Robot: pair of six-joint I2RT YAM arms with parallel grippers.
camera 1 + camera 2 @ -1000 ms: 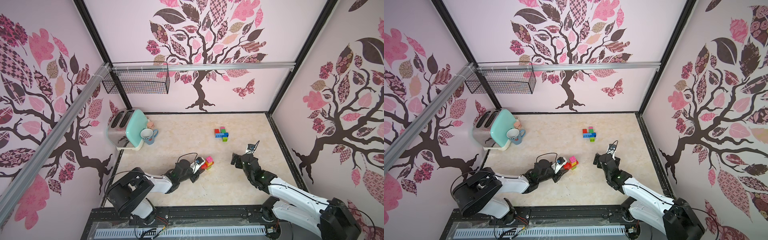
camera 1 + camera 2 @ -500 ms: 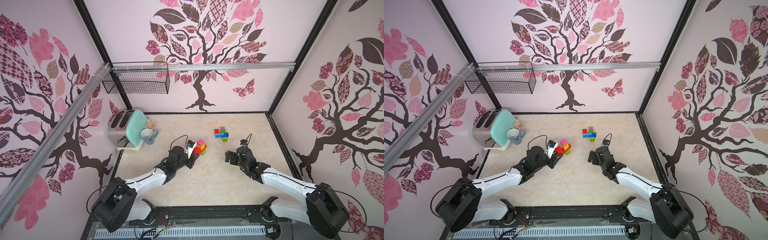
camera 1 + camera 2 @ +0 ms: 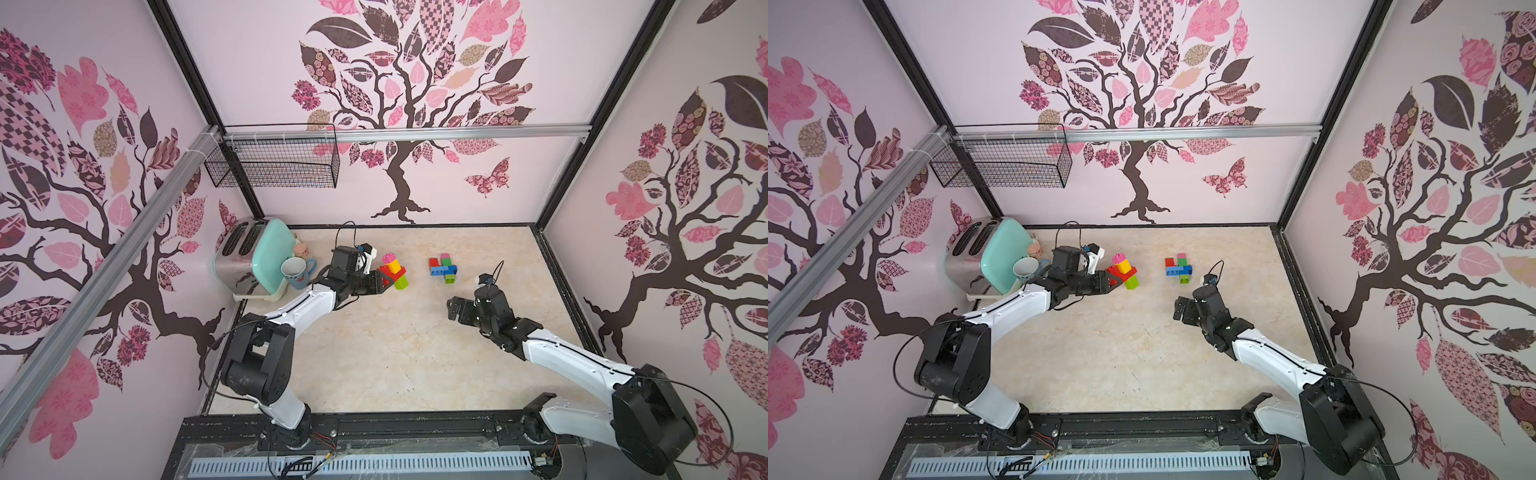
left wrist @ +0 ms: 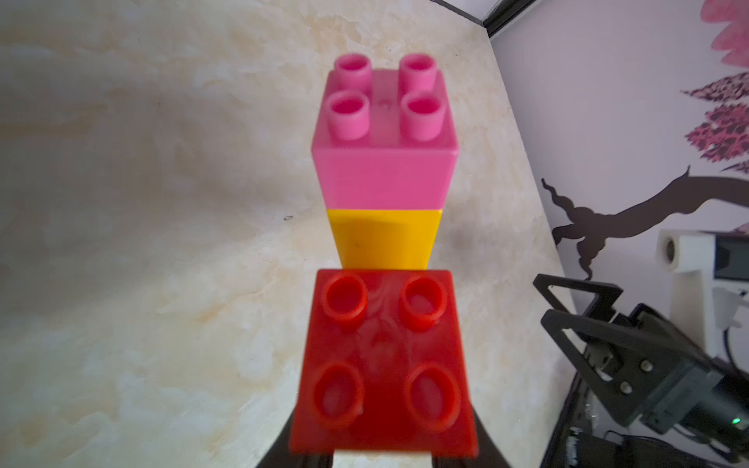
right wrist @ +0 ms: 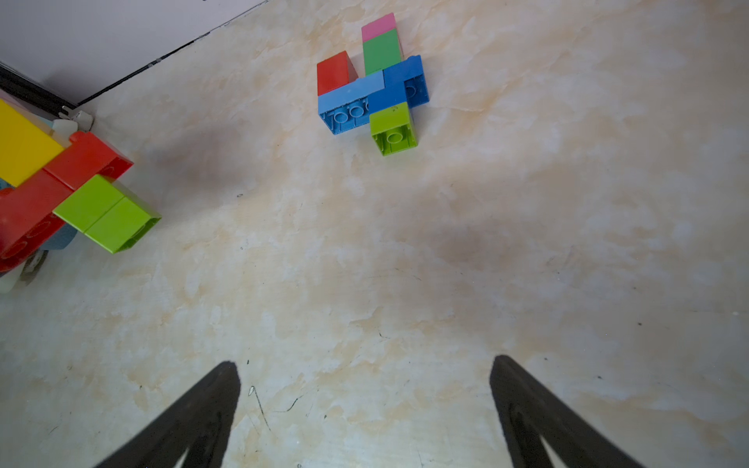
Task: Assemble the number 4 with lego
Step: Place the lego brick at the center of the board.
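Note:
My left gripper [image 3: 384,279] [image 3: 1115,281] is shut on a red brick [image 4: 385,364] of a lego cluster [image 3: 393,269] [image 3: 1125,270]. It holds the cluster well above the table, right of the mug. A yellow brick [image 4: 385,243] and a pink brick [image 4: 385,170] stack past the red one, and lime green bricks [image 5: 109,214] hang off its side. Only the dark fingers [image 4: 281,451] show beneath the red brick. A second lego cluster [image 3: 444,268] [image 3: 1179,268] [image 5: 373,87] of red, pink, green, blue and lime bricks lies flat on the table. My right gripper [image 3: 453,309] [image 3: 1180,311] [image 5: 364,364] stands open and empty, nearer the front than that cluster.
A mint toaster [image 3: 249,257] stands at the back left, with a blue-and-white mug [image 3: 296,272] beside it, close to my left wrist. A wire basket [image 3: 274,162] hangs on the back wall. Black frame edges [image 3: 561,291] bound the table on the right.
The left arm has carried its held cluster from the table's front-middle toward the back, near the mug. The right gripper has shifted a little leftward, still open.

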